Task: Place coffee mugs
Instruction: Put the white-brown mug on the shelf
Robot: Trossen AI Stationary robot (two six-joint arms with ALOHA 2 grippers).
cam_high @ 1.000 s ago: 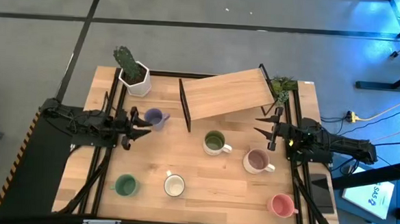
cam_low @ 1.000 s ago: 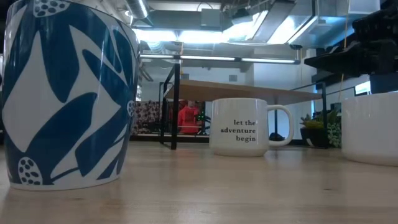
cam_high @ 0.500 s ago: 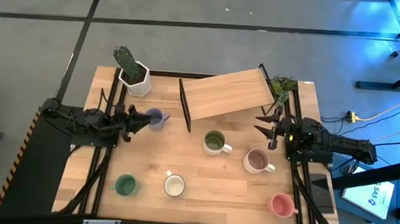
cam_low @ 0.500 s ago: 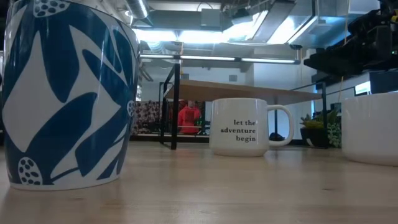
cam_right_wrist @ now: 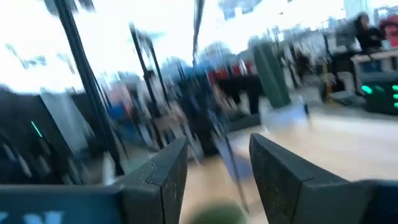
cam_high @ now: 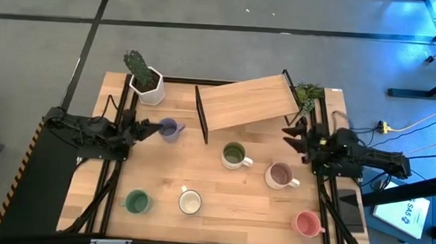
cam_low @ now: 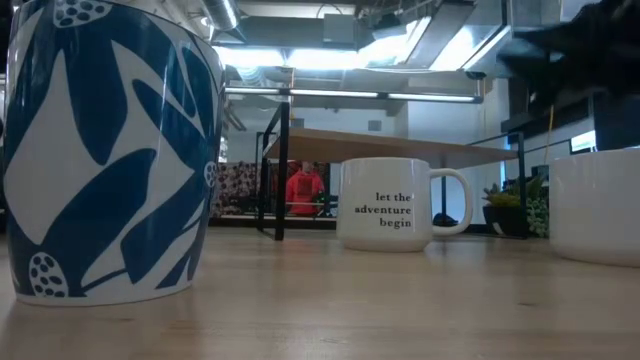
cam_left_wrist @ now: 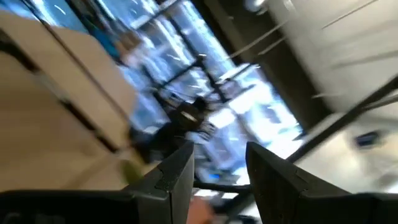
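Table (cam_high: pixel 222 189): six mugs spread about.
Left gripper (cam_high: pixel 152 127): fingers (cam_left_wrist: pixel 174 177) parted, tips high above the table.
Right gripper (cam_high: pixel 293 133): fingers apart, near the mauve mug (cam_high: pixel 279 174), holding nothing.

A lab or workshop; exposed ceiling ducts (cam_low: pixel 300 75); taped concrete floor (cam_high: pixel 208 32).

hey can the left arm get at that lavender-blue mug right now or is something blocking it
Probably yes. In the high view the left gripper looks close to the lavender-blue mug but is high above the table, fingers open, nothing between them. The cactus pot and the wooden shelf stand off to the sides.
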